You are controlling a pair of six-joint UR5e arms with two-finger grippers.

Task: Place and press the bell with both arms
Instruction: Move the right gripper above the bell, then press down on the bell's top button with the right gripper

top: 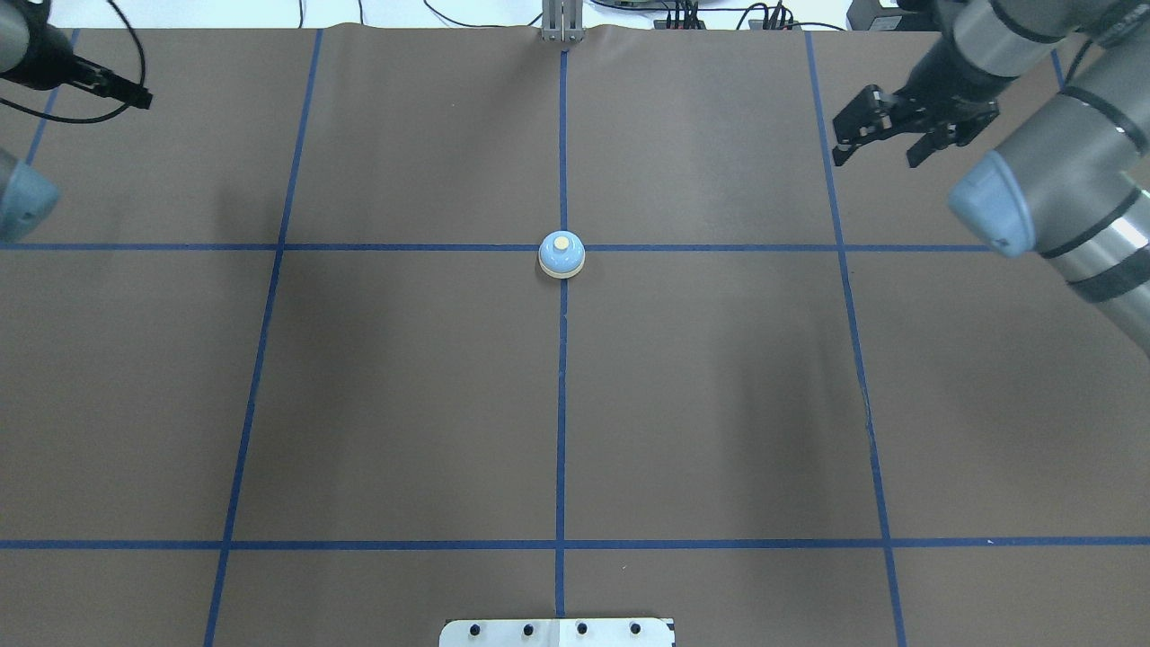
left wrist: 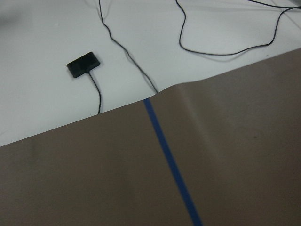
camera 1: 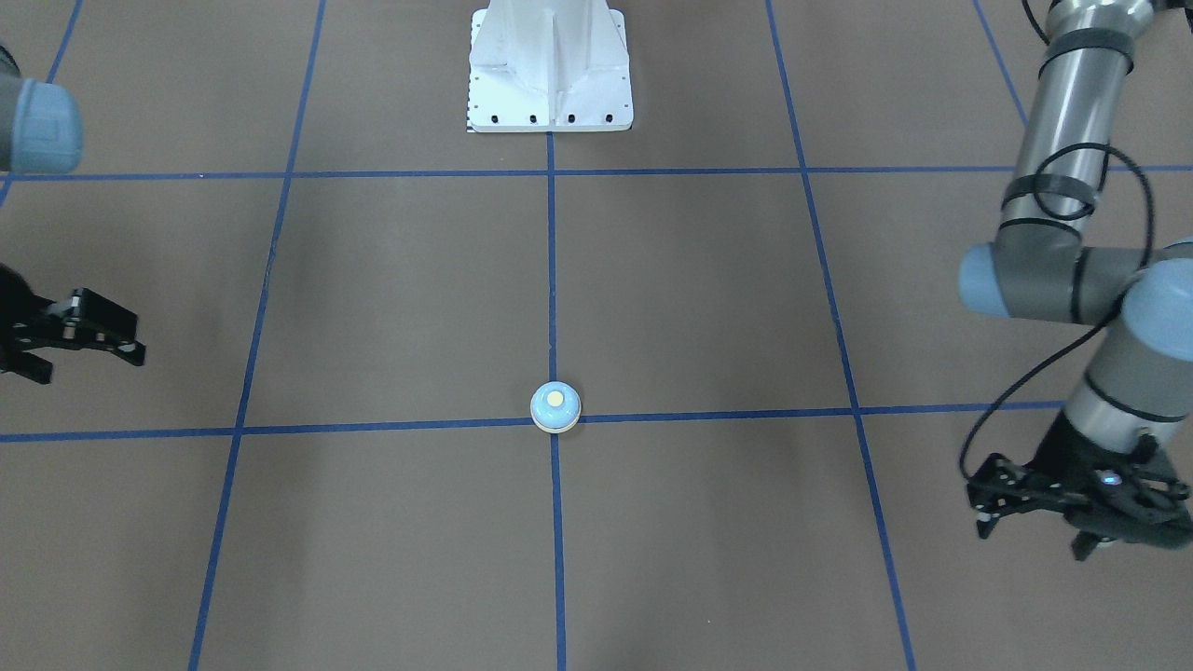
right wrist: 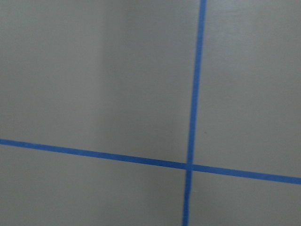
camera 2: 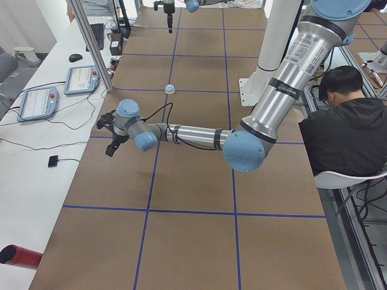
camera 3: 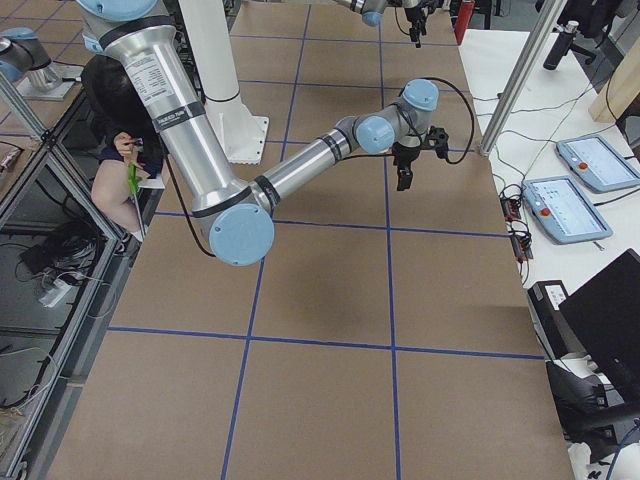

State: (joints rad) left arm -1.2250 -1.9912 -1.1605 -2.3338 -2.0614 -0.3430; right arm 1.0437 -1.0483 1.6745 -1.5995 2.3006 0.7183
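A sticker (camera 2: 300, 52) on the left arm (camera 2: 193, 135) carries print too small to read. The bell (top: 561, 255) stands upright on the brown desk (top: 404, 404) with its cream button (top: 561, 243) on top. It sits right where two blue tape lines (top: 719, 247) cross on the centre line, out in front of the white base (camera 1: 550, 75).

The left gripper (camera 1: 1030, 539) hangs well apart from the bell, off toward the desk's left end, with its fingers spread and nothing between them. The right gripper (top: 879, 158) is well apart on the opposite side, likewise spread and empty, so the bell lies between the two.

The left wrist camera looks at the edge of the desk's brown cover. A small black box (left wrist: 83, 64) on a cord lies on the white surface beside it. A person (camera 2: 344, 130) sits at the desk's long side, near the base.
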